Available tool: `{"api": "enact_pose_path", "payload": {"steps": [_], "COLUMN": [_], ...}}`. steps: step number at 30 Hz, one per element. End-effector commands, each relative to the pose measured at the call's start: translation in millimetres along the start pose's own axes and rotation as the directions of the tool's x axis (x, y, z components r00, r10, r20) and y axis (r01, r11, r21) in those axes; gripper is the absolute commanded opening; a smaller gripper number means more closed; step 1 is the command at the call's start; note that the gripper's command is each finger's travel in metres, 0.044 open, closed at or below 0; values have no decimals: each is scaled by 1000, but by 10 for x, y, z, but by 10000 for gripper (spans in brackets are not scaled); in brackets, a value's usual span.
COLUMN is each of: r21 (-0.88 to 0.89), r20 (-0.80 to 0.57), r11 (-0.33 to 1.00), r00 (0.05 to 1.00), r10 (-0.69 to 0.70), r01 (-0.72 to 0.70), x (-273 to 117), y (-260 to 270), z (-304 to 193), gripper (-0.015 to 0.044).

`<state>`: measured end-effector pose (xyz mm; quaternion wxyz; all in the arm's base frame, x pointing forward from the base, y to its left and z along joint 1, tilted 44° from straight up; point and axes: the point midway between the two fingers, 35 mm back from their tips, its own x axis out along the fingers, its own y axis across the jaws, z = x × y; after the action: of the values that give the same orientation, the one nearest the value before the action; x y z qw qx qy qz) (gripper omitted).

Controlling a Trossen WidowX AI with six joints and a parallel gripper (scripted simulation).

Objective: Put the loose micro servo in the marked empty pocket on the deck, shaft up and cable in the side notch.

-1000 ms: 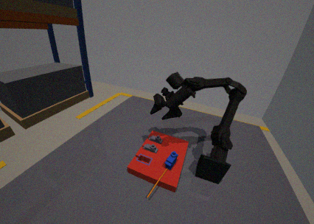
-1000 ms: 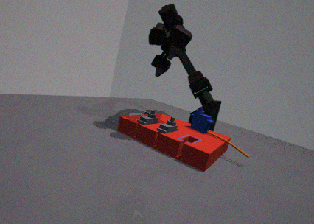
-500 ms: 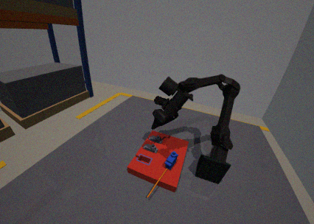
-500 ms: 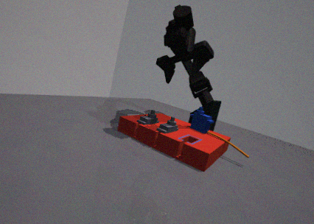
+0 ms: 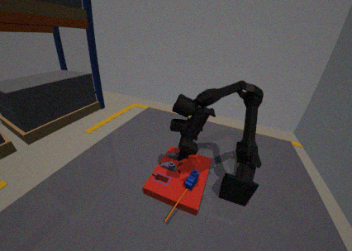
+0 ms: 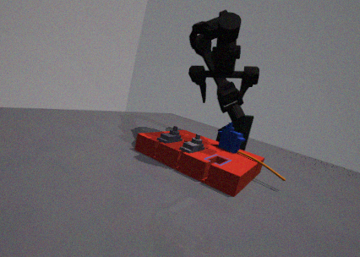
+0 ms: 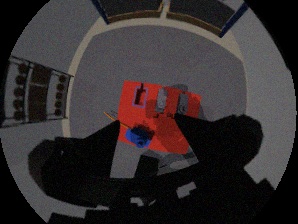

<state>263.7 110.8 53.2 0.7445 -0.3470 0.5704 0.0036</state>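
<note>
Two grey fitted parts [image 5: 168, 165] [image 6: 193, 144] [image 7: 161, 100] stand on the red deck [image 5: 175, 191] [image 6: 247, 166] [image 7: 128, 105] in the top view; the blue servo [image 5: 192, 179] [image 6: 230, 139] [image 7: 138, 137] rests on the deck, outside its outlined pocket [image 5: 162, 178] [image 6: 219, 160] [image 7: 140, 96]. Its orange cable [image 5: 176, 206] [image 6: 264, 164] [image 7: 115, 119] extends past the deck's edge. In the exterior view, the end effector [image 5: 197, 134] [image 6: 222, 101] [image 7: 148, 119] hangs above the deck, released, fingers spread. From the wrist, the deck shows beyond those fingers, the pocket unfilled and the servo near one deck edge.
</note>
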Motion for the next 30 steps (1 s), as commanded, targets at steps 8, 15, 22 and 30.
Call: {"api": "enact_pose_path", "payload": {"steps": [8, 15, 22, 30], "r21": [-341, -536, -697, -827], "r20": [-129, -206, -277, -346], "r11": [940, 842, 706, 519], "r00": [991, 977, 955, 923], "r10": [-24, -58, -104, -167], "r01": [-22, -63, -125, -216], "x": [111, 169, 215, 254], "y": [244, 369, 481, 590], "z": [-187, -320, -458, -613], "gripper": [440, 440, 440, 440]}}
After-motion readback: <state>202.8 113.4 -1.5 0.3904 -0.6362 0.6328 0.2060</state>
